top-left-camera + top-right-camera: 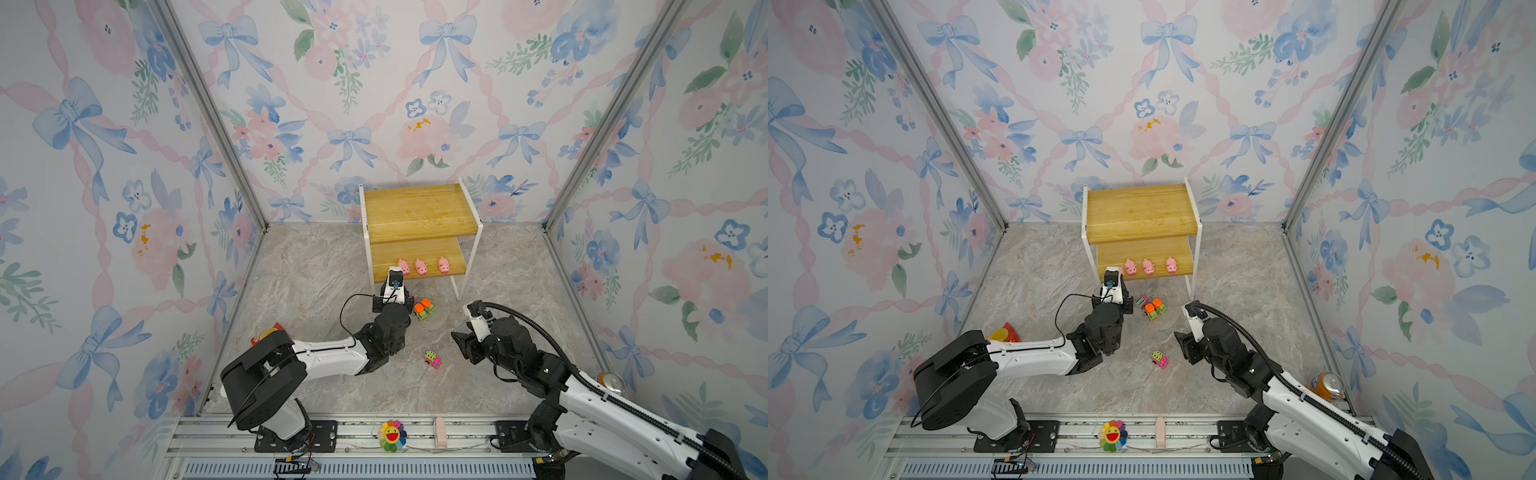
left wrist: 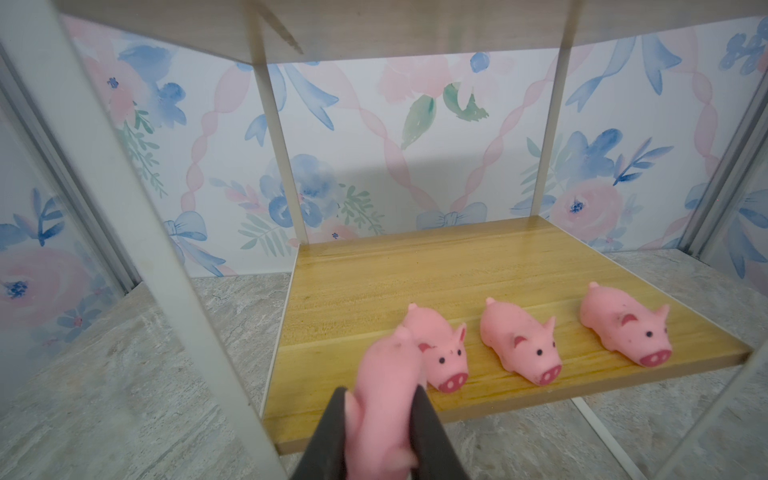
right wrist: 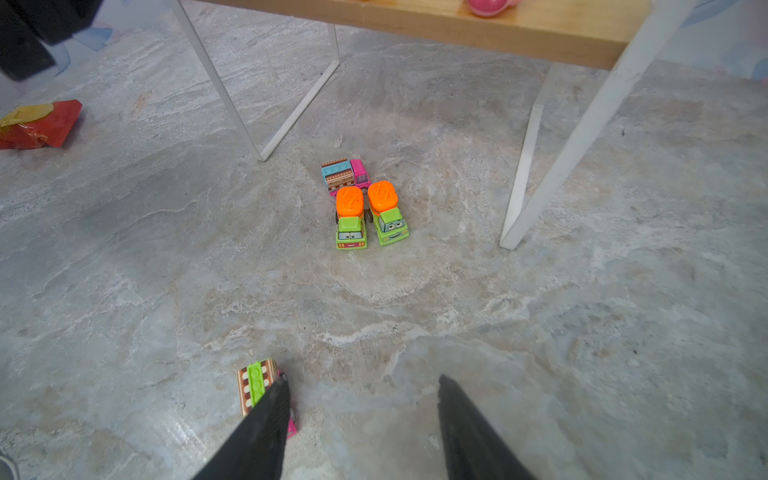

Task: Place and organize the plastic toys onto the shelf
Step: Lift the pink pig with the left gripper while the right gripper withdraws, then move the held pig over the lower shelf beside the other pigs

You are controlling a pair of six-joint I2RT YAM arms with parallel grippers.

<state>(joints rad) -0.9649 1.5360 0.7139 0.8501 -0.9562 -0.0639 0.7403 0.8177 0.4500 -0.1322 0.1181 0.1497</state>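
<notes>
Tabletop (image 1: 316, 270) in marbled grey under shelf (image 1: 415, 208), floral wallpaper (image 1: 374, 104) around

The left arm (image 1: 328, 353) reaches forward, wrist at the front left corner of the shelf (image 1: 419, 208). The left claw (image 2: 380, 390) is clamped on a pink pig (image 2: 386, 361) at the lower board's front edge. The right arm (image 1: 582, 395) is bent, well in front of the shelf. The right claw (image 3: 362, 380) has its jaws parted and holds nothing.

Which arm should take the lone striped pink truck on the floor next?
Right. The right fingers stand open and empty beside that truck; the left fingers are shut on a pig at the shelf.
</notes>
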